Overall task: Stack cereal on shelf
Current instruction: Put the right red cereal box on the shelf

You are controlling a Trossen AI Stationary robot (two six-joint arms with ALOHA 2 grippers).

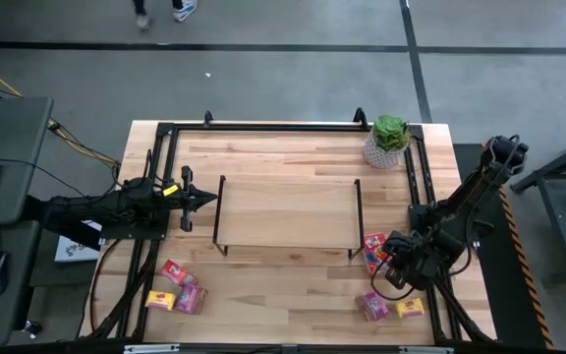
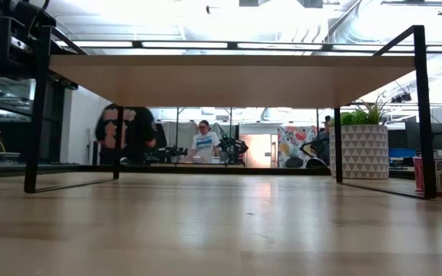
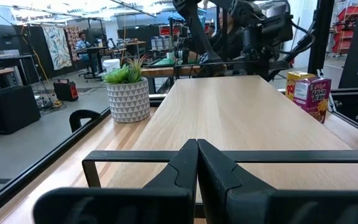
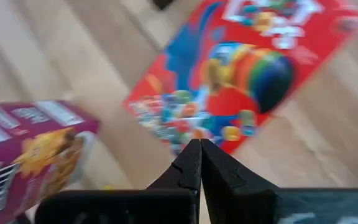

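Note:
The shelf (image 1: 288, 211) stands mid-table on its black wire legs, its board bare. A red cereal box (image 4: 241, 74) lies front up on the table off the shelf's right end, with a magenta box (image 4: 30, 149) beside it. My right gripper (image 4: 200, 149) hovers shut over the red box's edge, pointing steeply down, with nothing between its fingers. A magenta box (image 1: 372, 306) and a yellow one (image 1: 410, 309) sit nearer the front right. Three more boxes (image 1: 175, 290) lie at the front left. My left gripper (image 1: 209, 200) waits shut and level at the shelf's left end.
A potted green plant (image 1: 389, 140) stands at the table's far right corner. The black frame rails (image 1: 416, 177) run along the table's sides. People are in the room behind the table (image 2: 203, 142).

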